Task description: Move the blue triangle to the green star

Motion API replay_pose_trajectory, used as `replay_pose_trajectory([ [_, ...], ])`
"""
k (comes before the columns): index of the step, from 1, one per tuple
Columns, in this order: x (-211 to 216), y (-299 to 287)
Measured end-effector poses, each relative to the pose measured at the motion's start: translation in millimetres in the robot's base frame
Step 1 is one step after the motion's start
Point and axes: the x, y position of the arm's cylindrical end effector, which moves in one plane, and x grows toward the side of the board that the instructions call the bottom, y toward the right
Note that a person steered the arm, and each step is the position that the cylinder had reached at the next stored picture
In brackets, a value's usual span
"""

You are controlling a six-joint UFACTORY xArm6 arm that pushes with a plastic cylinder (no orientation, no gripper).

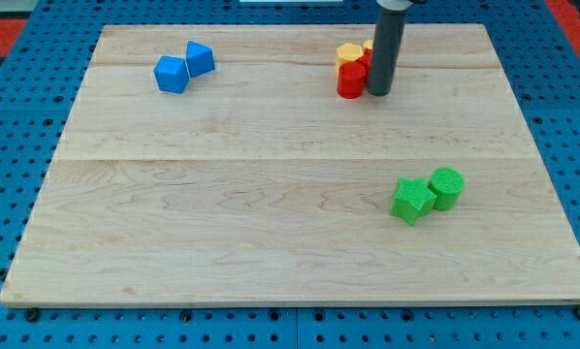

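Note:
The blue triangle (pixel 201 58) lies near the view's top left, touching a second blue block (pixel 172 74) on its lower left. The green star (pixel 412 200) lies at the view's lower right, touching a green cylinder (pixel 446 187) on its right. My tip (pixel 379 92) is at the view's top, right of centre, against the right side of a red block (pixel 352 79). It is far to the right of the blue triangle and well above the green star.
A yellow block (pixel 349 51) sits just above the red block, partly behind the rod, with another yellow piece (pixel 369 46) beside it. The wooden board (pixel 290 242) lies on a blue pegboard surface (pixel 9 194).

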Motion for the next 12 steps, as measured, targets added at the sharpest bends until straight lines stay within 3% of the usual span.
replay_pose_trajectory([
  [1,33,-48],
  [2,23,-164],
  [4,-106,-210],
  [5,-150,-253],
  [6,-151,-268],
  [8,-100,-277],
  [9,-91,-237],
  [10,-56,-250],
  [11,-57,-276],
  [12,-38,-222],
])
